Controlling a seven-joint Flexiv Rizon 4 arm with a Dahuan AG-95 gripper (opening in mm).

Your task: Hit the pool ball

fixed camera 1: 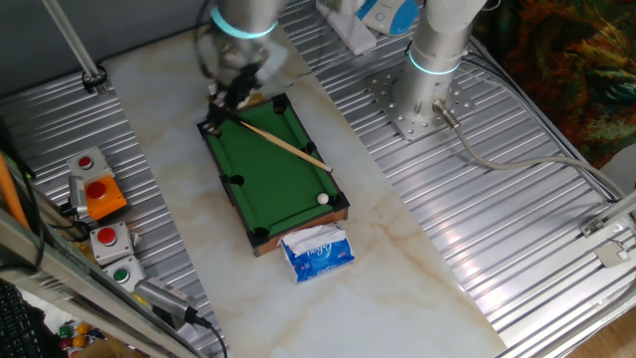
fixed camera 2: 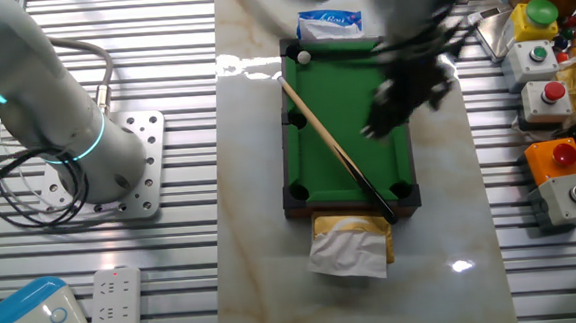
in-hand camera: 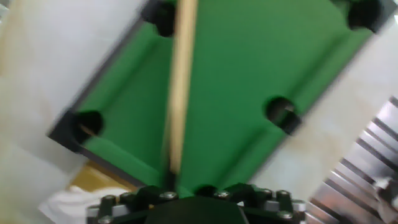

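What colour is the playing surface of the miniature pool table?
Green, on the miniature pool table; clearest in the fixed view with the blue packet nearest the camera.

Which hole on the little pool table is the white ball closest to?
The corner hole beside the blue packet; the white ball sits right by it, other holes are farther.

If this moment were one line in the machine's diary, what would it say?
hand: blurred above table's butt end, grip unclear | cue stick: diagonal on green pool table | pool ball: near corner pocket, not touching cue

Marble-patterned table [fixed camera 1: 417, 259] carrying a miniature green pool table [fixed camera 1: 275, 169], flanked by a blue-white packet [fixed camera 1: 318, 253] and a yellow-white packet [fixed camera 2: 350, 241] at opposite ends.
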